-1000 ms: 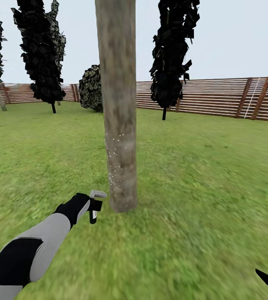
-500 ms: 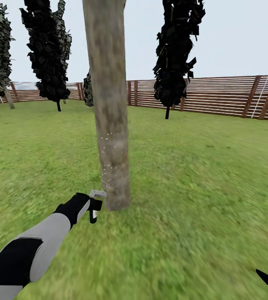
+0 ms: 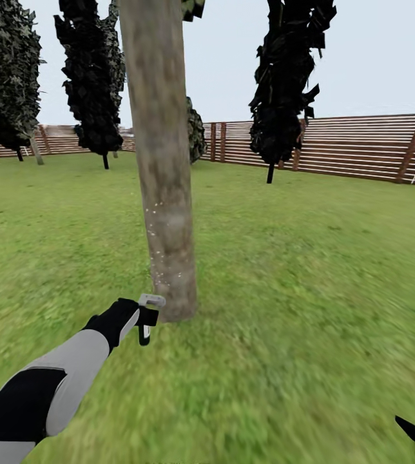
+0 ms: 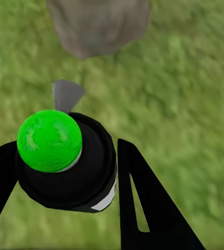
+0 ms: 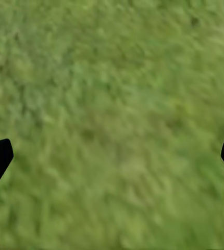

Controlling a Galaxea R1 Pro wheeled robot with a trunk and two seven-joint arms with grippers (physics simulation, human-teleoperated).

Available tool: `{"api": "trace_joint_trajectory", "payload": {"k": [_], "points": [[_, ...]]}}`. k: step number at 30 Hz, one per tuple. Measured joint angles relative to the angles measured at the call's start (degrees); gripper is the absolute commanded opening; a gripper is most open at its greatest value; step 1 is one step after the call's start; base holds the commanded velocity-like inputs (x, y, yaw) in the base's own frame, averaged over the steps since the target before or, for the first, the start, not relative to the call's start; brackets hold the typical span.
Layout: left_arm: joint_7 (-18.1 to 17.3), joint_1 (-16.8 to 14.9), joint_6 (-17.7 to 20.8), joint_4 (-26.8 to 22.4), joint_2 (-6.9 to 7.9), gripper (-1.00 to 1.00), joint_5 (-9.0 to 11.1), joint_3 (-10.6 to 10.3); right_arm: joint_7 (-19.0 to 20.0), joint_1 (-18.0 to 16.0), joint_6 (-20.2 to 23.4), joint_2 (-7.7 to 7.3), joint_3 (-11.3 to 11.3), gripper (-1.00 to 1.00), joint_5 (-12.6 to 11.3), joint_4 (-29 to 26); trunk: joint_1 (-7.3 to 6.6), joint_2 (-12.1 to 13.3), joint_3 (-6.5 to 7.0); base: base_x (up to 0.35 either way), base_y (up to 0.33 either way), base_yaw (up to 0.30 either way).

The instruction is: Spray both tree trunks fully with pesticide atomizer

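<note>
At the trunk (image 3: 162, 193) base on the lawn (image 3: 310, 270), left hand (image 3: 144, 320) was clamped on the atomizer (image 3: 149, 303), mostly hidden in head view; wrist cam showed its green cap (image 4: 49, 140) & black body. Right hand (image 5: 112, 156) spread wide, empty, tips poking in at frame edges. Crown cropped.

Mottled grey-brown tree trunk (image 3: 162, 161), white-speckled

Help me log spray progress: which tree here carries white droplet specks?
The thick grey-brown trunk right beside the atomizer; the dark narrow trees stand far back by the fence.
</note>
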Motion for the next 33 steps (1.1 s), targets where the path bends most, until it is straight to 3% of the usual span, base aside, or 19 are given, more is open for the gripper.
{"api": "trace_joint_trajectory", "payload": {"k": [19, 33], "points": [[0.0, 0.0, -0.1, 0.0, 0.0, -1.0, 0.0, 0.1, -0.1, 0.0, -0.1, 0.09, 0.1, 1.0, 0.0, 0.0, 0.0, 0.0, -0.86, 0.136, -0.323, 0.142], [0.1, 0.0, 0.5, -0.1, 0.2, -1.0, -0.2, 0.2, -0.1, 0.0, -0.1, 0.26, 0.1, 1.0, 0.0, 0.1, 0.0, 0.0, -0.87, 0.012, -0.106, 0.001]]}}
